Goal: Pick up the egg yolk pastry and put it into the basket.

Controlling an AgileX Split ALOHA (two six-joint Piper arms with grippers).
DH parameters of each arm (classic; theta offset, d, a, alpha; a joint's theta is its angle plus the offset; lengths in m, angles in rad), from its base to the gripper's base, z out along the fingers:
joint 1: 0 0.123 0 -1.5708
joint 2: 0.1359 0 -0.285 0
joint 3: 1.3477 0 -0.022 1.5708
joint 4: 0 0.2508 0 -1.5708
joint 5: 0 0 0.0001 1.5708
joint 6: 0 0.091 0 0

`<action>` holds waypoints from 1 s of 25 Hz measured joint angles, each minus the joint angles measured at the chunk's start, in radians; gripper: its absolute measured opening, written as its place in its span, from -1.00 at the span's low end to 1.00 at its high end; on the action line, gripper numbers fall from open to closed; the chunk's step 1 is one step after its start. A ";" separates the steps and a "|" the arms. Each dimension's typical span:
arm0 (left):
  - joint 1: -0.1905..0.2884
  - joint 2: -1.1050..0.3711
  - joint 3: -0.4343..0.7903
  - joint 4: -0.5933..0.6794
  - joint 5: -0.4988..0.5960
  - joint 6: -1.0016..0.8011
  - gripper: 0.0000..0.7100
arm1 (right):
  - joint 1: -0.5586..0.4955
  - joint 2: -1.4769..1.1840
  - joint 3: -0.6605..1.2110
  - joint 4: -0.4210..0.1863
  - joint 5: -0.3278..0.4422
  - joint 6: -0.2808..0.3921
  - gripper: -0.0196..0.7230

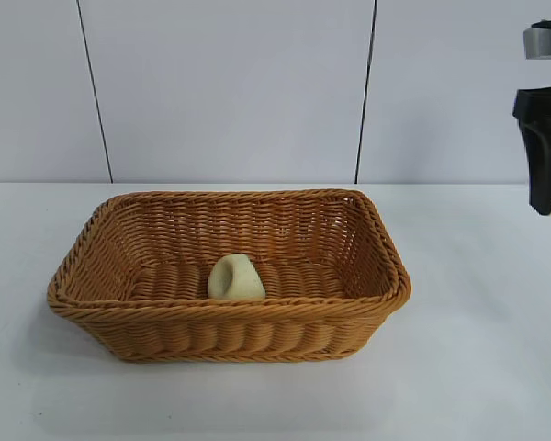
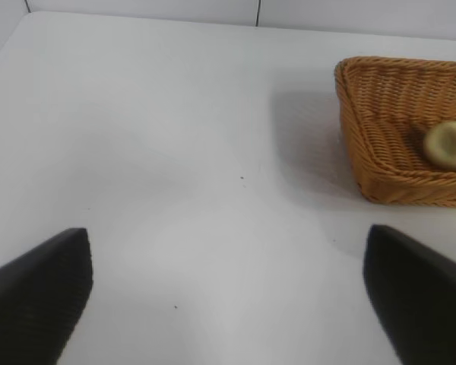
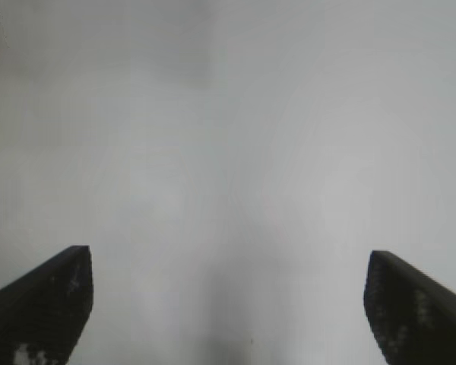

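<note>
Egg yolk pastry sits on the floor of the basket, near the front wall, dent showing. Nothing touching it. Basket rests flat on the white table. Right gripper hangs high at the far right edge of the exterior view, well clear of the basket, fingers spread wide, empty. Left gripper is parked off to the side over bare table, fingers also wide apart, empty, basket near it.

Bright even light, soft shadow beside basket, right wrist view blurred
</note>
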 joint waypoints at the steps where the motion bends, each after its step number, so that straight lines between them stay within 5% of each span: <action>1: 0.000 0.000 0.000 0.000 0.000 0.000 0.96 | 0.000 -0.040 0.035 0.000 0.000 0.000 0.92; 17: 0.000 0.000 0.000 -0.002 0.000 0.000 0.96 | 0.000 -0.640 0.489 0.007 -0.122 -0.067 0.92; 25: 0.000 0.000 0.000 -0.002 0.000 0.000 0.96 | 0.000 -0.962 0.643 0.074 -0.181 -0.103 0.92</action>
